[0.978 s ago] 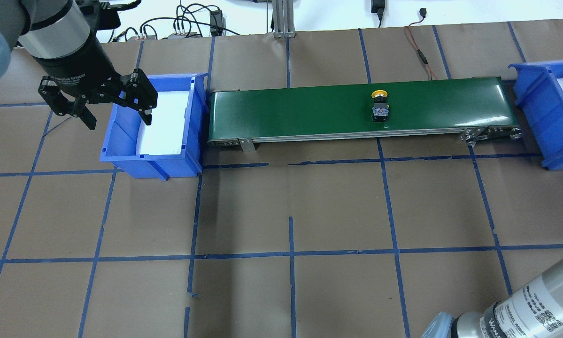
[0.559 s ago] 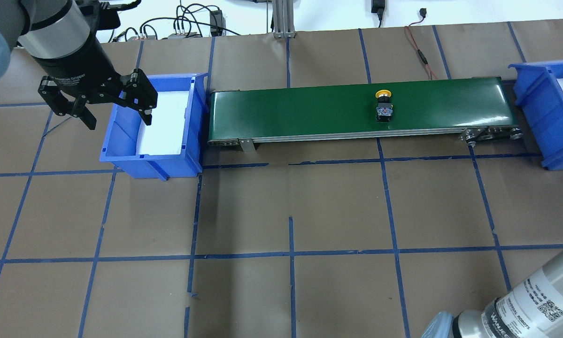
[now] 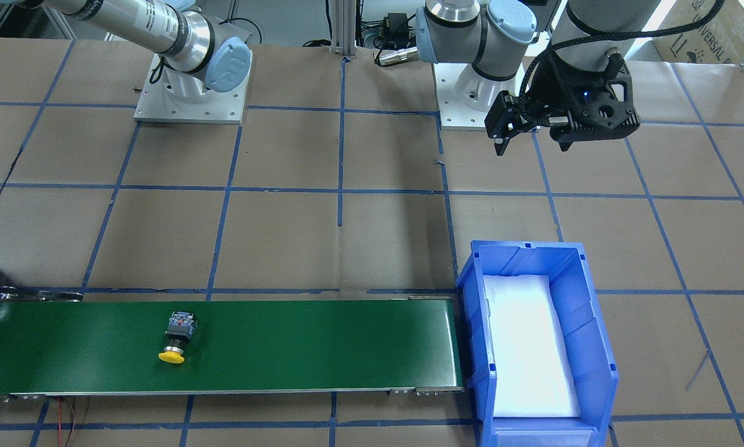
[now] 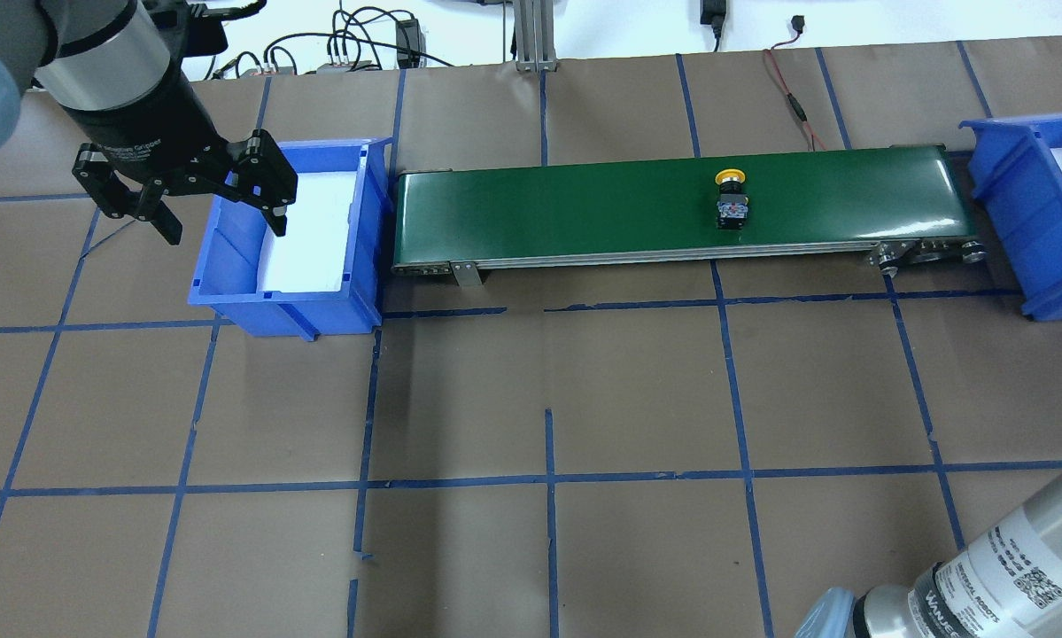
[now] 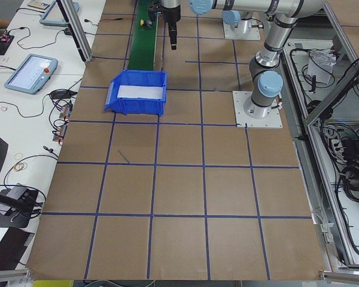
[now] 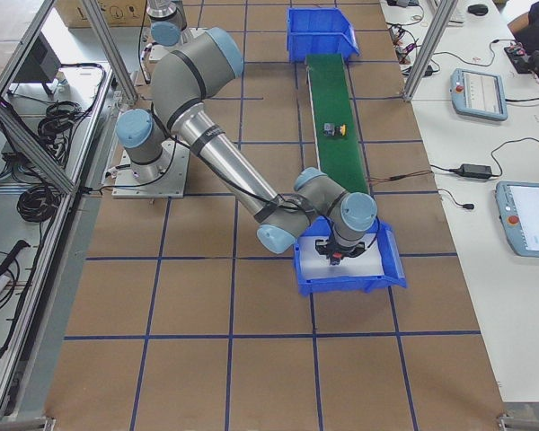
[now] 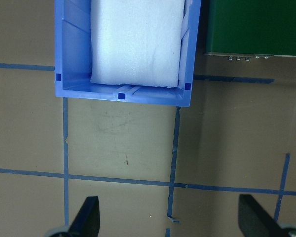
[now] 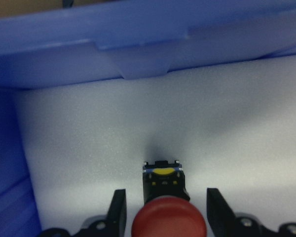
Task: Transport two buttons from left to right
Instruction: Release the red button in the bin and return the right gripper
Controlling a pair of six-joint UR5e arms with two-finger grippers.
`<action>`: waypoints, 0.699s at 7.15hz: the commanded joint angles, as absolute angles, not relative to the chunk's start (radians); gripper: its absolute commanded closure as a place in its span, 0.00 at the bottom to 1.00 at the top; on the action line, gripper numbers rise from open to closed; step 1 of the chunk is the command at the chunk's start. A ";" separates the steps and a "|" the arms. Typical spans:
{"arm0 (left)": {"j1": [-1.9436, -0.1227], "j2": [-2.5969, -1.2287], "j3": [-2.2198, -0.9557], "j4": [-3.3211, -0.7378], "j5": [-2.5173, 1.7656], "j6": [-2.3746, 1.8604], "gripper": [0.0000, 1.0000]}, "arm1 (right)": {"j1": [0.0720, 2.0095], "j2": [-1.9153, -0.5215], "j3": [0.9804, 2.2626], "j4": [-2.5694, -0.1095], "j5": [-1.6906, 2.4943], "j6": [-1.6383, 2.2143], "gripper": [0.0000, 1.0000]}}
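One button is in the right bin; the other is on the belt.
The red button (image 8: 167, 219) sits on the foam inside the right bin (image 8: 138, 44), between the parted fingers (image 8: 119, 212) of the right gripper (image 8: 166, 200). The fingers seem clear of it, though this close view cannot rule out contact. The yellow button (image 4: 731, 197) lies on the green belt (image 4: 539, 213), past its middle toward that bin, not yet delivered. The left gripper (image 4: 225, 229) hangs spread and empty near the left bin (image 4: 229, 297), which holds only foam.
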State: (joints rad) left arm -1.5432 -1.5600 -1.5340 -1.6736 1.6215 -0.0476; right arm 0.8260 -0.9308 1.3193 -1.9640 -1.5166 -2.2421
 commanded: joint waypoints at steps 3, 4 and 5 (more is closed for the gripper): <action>-1.543 -1.560 -1.534 -1.674 1.621 -0.048 0.00 | 1.050 -1.142 1.321 -1.879 -1.617 -2.183 0.00; -1.543 -1.560 -1.534 -1.674 1.621 -0.048 0.00 | 1.128 -1.173 1.327 -1.878 -1.624 -1.992 0.00; -1.543 -1.560 -1.534 -1.674 1.621 -0.048 0.00 | 1.202 -1.172 1.351 -1.879 -1.615 -1.739 0.07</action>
State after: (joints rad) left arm -1.5432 -1.5600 -1.5340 -1.6736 1.6213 -0.0475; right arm 1.1057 -1.1550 1.3297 -1.8820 -1.6155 -2.0031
